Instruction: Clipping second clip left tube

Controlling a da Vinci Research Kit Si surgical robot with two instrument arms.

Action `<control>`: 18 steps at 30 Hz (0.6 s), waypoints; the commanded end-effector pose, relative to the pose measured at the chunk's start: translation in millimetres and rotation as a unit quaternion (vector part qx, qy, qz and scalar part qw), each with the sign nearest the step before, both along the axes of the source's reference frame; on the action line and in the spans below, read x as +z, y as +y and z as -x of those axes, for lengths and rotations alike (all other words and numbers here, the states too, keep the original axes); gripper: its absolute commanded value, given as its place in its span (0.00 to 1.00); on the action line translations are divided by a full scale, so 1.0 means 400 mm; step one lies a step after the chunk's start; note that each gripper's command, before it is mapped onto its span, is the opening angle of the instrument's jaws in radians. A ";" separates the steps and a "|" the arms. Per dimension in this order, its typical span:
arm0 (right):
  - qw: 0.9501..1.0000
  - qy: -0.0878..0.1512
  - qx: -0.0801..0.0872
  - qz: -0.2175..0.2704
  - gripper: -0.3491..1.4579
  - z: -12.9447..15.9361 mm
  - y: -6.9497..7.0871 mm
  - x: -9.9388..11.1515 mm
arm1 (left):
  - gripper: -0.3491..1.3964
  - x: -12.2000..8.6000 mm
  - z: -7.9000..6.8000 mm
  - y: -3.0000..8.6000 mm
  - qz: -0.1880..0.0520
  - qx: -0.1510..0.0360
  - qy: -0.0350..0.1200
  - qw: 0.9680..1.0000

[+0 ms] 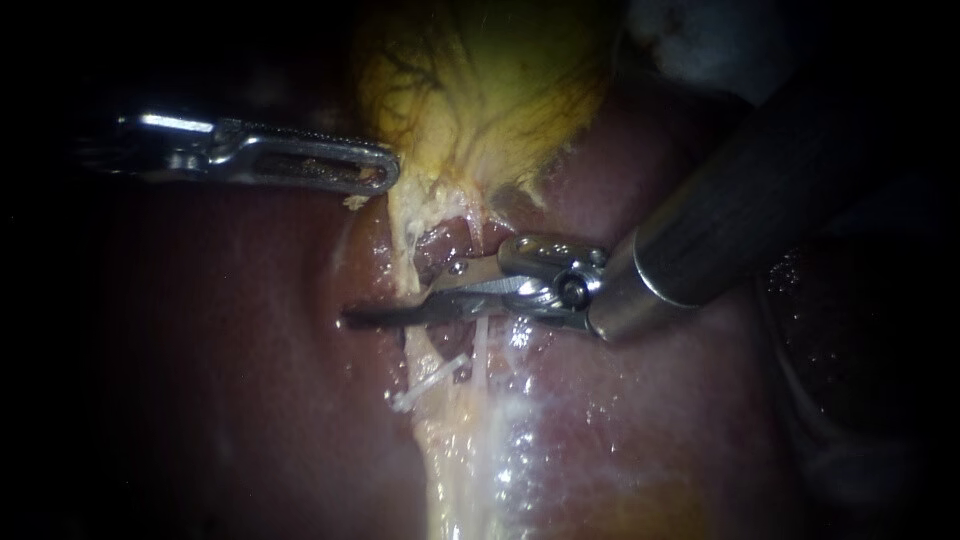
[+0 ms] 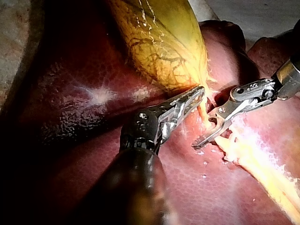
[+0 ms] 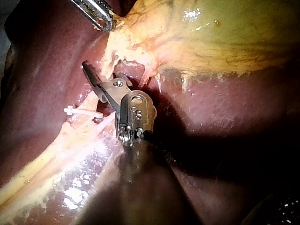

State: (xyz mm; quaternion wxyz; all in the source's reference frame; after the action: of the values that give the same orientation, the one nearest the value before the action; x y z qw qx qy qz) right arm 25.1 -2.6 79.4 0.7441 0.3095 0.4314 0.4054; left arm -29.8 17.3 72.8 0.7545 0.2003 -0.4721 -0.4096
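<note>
Field: a dark red, wet liver [image 1: 220,350] fills most of the endoscope frame; a yellow-green, veined gallbladder [image 1: 480,80] sits at top centre.
Left instrument [image 1: 385,175]: a silver shaft with slotted steel jaws enters from the upper left of the frame and runs level towards the centre.
Left jaws: they lie together, pinching the pale yellow fringe at the lower edge of the gallbladder. The left wrist view shows the tips buried in that fringe.
Right instrument [image 1: 360,315]: a thick dark shaft with a polished collar comes down from the upper right. Its long narrow jaws reach leftward to the frame's centre.
Right jaws: slightly apart. The left wrist view shows a narrow gap between them with tissue in it, but both jaws pressing on that tissue is not visible.
Left tube [image 1: 408,265]: a pale cream strand running down from the gallbladder fringe, just left of centre. The right jaws cross it at mid-frame.
Right strand: a thinner whitish strand [image 1: 482,345] runs just right of the left tube, below the jaws.
Existing clip [image 1: 428,383]: a small white plastic clip lies slanted across the left tube, below centre and apart from the right jaws. The right wrist view shows it beside those jaws, across the pale band.
Lower field: a glistening cream band of tissue [image 1: 470,470] widens towards the bottom centre.
</note>
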 end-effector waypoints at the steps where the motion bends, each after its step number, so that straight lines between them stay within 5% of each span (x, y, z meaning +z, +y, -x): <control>1: 1.000 0.000 0.000 0.000 0.22 0.0001 0.0000 -0.0001 | 0.00 0.0000 0.0000 0.0000 0.000 0.000 0.000 1.000; 5: 1.000 0.000 -0.001 0.000 0.40 0.0002 0.0000 -0.0001 | 0.00 -0.0001 -0.0003 0.0000 0.000 0.000 0.000 1.000; 9: 1.000 0.012 -0.025 0.004 0.50 0.0006 0.0002 0.0001 | 0.00 -0.0001 -0.0009 -0.0001 0.000 0.001 -0.001 1.000; 18: 0.997 0.034 -0.066 0.020 0.53 0.0048 0.0001 -0.0002 | 0.00 -0.0002 -0.0016 -0.0003 0.000 0.001 0.000 1.000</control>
State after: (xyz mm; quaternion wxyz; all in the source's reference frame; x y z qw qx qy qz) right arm 22.9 -2.5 79.3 0.7604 0.3394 0.4438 0.3310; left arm -29.2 17.2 72.7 0.7547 0.2006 -0.4722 -0.4090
